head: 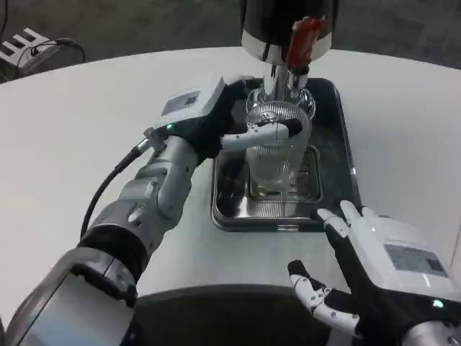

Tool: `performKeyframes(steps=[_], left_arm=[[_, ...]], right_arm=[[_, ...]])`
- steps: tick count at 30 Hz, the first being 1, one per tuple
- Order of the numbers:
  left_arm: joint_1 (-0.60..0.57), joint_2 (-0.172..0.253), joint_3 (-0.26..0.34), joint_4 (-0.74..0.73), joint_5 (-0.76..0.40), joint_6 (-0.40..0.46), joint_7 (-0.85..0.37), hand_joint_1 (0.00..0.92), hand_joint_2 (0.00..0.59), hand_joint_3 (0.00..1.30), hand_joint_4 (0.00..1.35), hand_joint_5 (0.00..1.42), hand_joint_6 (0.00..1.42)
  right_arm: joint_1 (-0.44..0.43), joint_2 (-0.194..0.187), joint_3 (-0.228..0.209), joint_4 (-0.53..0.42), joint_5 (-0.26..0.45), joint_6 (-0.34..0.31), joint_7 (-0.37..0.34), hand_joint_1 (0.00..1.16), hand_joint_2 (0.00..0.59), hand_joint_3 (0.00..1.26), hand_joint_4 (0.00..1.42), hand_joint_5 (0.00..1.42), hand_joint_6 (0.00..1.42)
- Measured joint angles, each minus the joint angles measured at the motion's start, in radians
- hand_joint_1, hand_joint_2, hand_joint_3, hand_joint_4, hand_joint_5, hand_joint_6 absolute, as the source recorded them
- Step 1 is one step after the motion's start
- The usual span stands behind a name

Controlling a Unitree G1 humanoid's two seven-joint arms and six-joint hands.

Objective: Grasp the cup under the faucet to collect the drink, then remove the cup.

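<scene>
Head view: one cup (277,148), two hands.

Clear ribbed glass cup (276,148) on a glossy metal tray (238,213), matt white table (86,130).

This looks like a robot test room or lab laid out as a drinks station, not a home kitchen. A plain round white table (65,144) fills most of the frame, standing on dark grey carpet-like floor (144,21) seen along the top edge. At upper centre a black and chrome drink dispenser (284,29) with a red tap handle (302,40) stands over a polished steel drip tray (281,216) near the middle. At the upper left corner a white bracket-like object (21,47) and a loose black cable (61,45) lie at the table's edge.
</scene>
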Motion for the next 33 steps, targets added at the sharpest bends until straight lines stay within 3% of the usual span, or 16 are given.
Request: performKeyframes(steps=[7, 11, 20, 23, 26, 28, 31, 33], left_arm=[[-0.020, 0.003, 0.023, 0.000, -0.009, -0.023, 0.007, 0.063, 0.040, 0.10, 0.12, 0.40, 0.71], [-0.018, 0.024, 0.048, -0.001, -0.039, -0.054, 0.010, 0.033, 0.044, 0.21, 0.27, 0.48, 0.73], [0.062, 0.153, 0.150, -0.047, -0.158, -0.244, -0.044, 0.000, 0.074, 0.47, 0.57, 0.74, 0.94], [0.104, 0.194, 0.206, -0.074, -0.228, -0.343, -0.119, 0.000, 0.087, 0.47, 0.57, 0.72, 0.87], [0.116, 0.216, 0.291, -0.092, -0.343, -0.408, -0.253, 0.000, 0.099, 0.42, 0.45, 0.58, 0.70], [0.115, 0.217, 0.395, -0.115, -0.514, -0.410, -0.497, 0.000, 0.103, 0.36, 0.35, 0.47, 0.54], [0.112, 0.217, 0.449, -0.126, -0.603, -0.385, -0.651, 0.000, 0.114, 0.31, 0.29, 0.40, 0.45], [0.099, 0.217, 0.493, -0.139, -0.683, -0.308, -0.833, 0.000, 0.119, 0.28, 0.25, 0.36, 0.40]], right_arm=[[-0.002, 0.000, 0.001, 0.005, 0.004, 0.010, -0.004, 0.26, 0.461, 0.14, 0.00, 0.00, 0.00], [-0.004, 0.000, 0.001, 0.006, 0.015, 0.016, -0.019, 0.27, 0.461, 0.14, 0.00, 0.00, 0.00], [-0.036, 0.000, -0.009, 0.025, 0.048, 0.026, -0.028, 0.27, 0.462, 0.15, 0.00, 0.00, 0.00], [-0.047, 0.000, -0.011, 0.040, 0.048, 0.030, -0.033, 0.27, 0.465, 0.15, 0.00, 0.00, 0.00], [-0.056, 0.000, -0.011, 0.049, 0.051, 0.032, -0.033, 0.26, 0.467, 0.15, 0.00, 0.00, 0.00], [-0.070, -0.001, -0.008, 0.057, 0.051, 0.034, -0.033, 0.26, 0.466, 0.15, 0.00, 0.00, 0.00], [-0.079, -0.001, -0.004, 0.065, 0.050, 0.035, -0.033, 0.26, 0.464, 0.15, 0.00, 0.00, 0.00], [-0.085, -0.001, 0.001, 0.082, 0.051, 0.038, -0.035, 0.27, 0.463, 0.15, 0.00, 0.00, 0.00]])
